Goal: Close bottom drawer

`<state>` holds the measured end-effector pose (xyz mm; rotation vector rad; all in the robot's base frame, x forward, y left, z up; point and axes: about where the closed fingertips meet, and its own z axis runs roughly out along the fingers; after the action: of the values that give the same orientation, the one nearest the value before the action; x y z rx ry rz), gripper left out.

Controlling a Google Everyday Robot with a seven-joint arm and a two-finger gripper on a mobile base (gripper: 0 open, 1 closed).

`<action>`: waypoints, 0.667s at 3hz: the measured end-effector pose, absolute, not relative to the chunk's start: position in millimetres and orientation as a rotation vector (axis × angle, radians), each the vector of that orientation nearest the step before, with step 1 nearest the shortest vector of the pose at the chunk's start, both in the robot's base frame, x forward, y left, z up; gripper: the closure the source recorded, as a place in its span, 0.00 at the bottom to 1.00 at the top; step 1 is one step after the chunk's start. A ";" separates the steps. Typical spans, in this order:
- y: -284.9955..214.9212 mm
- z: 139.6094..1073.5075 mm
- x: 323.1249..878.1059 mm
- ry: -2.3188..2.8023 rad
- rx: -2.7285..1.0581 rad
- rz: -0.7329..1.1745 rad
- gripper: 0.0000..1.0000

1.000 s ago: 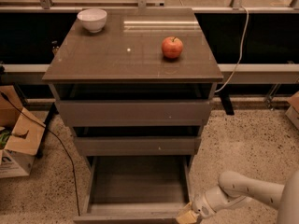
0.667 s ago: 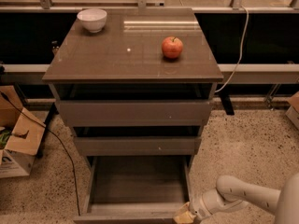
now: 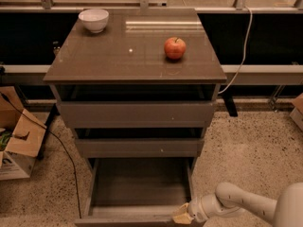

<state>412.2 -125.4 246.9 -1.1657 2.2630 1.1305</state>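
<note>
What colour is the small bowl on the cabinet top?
The bowl is white, in the camera view. The gripper is at the front of the bottom drawer.

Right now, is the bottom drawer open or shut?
Open. The bottom drawer sticks far out from under the middle drawer, so you can see inside it. The tool is at one front corner.
</note>
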 end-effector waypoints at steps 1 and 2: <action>-124.2 224.4 420.1 2.248 -1.139 1.139 1.00; -128.6 209.5 419.6 2.266 -1.104 1.136 1.00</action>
<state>419.6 -128.6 209.5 -1.1037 2.2657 1.1363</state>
